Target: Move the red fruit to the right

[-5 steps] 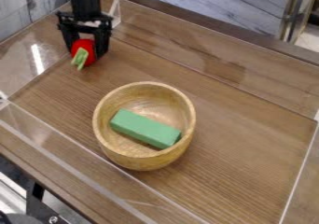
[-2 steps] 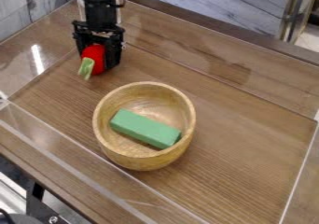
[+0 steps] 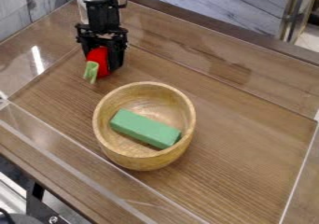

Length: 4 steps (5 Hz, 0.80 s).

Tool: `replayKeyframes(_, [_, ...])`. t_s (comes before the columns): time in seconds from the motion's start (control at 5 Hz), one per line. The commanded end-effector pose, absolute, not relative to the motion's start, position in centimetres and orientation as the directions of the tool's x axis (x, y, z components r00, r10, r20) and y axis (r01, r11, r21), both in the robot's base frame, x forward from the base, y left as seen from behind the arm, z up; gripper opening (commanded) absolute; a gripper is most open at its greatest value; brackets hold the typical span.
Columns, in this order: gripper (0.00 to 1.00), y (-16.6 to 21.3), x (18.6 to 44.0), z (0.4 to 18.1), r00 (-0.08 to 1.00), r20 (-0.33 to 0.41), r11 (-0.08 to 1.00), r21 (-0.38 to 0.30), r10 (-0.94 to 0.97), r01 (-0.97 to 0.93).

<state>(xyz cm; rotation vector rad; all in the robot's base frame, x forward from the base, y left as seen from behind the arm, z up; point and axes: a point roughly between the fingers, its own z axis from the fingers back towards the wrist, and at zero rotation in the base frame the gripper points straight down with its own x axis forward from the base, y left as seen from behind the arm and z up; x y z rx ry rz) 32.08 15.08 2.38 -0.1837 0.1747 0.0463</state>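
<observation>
tool (image 3: 100, 63) slid with red fruit (image 3: 95, 63) toward 4 o'clock | nearer wooden bowl (image 3: 145, 158) | jaws narrowed around fruit

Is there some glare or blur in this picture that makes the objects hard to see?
In the camera view, pale glare streaks the table near the back; the whole picture is soft and low in detail, yet the red fruit, claw and bowl remain readable.

The wooden table (image 3: 237, 106) carries a wooden bowl (image 3: 145, 125) and the red fruit (image 3: 95, 63).
</observation>
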Motion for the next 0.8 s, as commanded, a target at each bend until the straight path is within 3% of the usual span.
replayKeyframes(0.0, [0.0, 13.5, 33.0, 6.5, 0.998, -0.06, 0.989, -0.148, 0.006, -0.014])
replayKeyframes(0.2, [0.0, 10.1, 33.2, 9.6, 1.0, -0.008, 0.988, -0.151, -0.004, 0.003])
replayKeyframes(0.6, [0.0, 2.8, 33.7, 13.1, 0.995, 0.02, 0.975, -0.199, -0.096, 0.098])
